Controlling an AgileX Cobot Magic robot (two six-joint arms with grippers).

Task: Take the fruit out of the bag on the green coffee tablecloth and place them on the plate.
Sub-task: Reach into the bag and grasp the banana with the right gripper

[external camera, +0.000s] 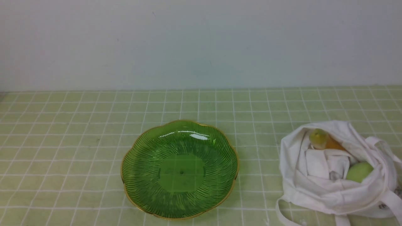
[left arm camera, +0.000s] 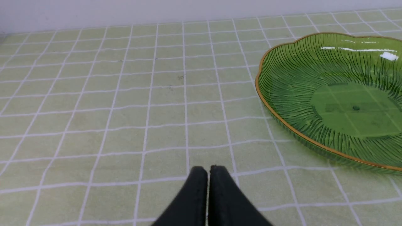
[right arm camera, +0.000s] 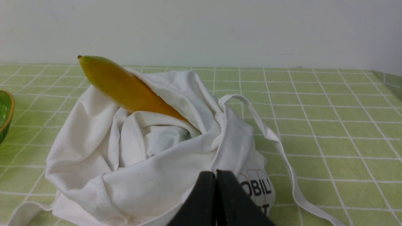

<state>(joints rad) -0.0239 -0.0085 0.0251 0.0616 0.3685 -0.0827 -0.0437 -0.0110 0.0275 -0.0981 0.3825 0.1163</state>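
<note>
The white cloth bag (external camera: 329, 188) lies crumpled at the right on the green checked tablecloth (external camera: 62, 150). A yellow-orange banana (external camera: 323, 140) pokes out of its far side and a small round pale green fruit (external camera: 359, 171) rests in its opening. The green glass plate (external camera: 147, 169) with a gold rim sits at the centre with nothing on it. Neither gripper shows in the front view. My left gripper (left arm camera: 208, 169) is shut and empty above the cloth, beside the plate (left arm camera: 282, 78). My right gripper (right arm camera: 215, 173) is shut and empty just in front of the bag (right arm camera: 150, 169), with the banana (right arm camera: 125, 89) beyond.
A plain white wall (external camera: 201, 44) stands behind the table. Long white strap handles (right arm camera: 282, 157) trail from the bag onto the cloth. The cloth's right edge (right arm camera: 389, 81) shows in the right wrist view.
</note>
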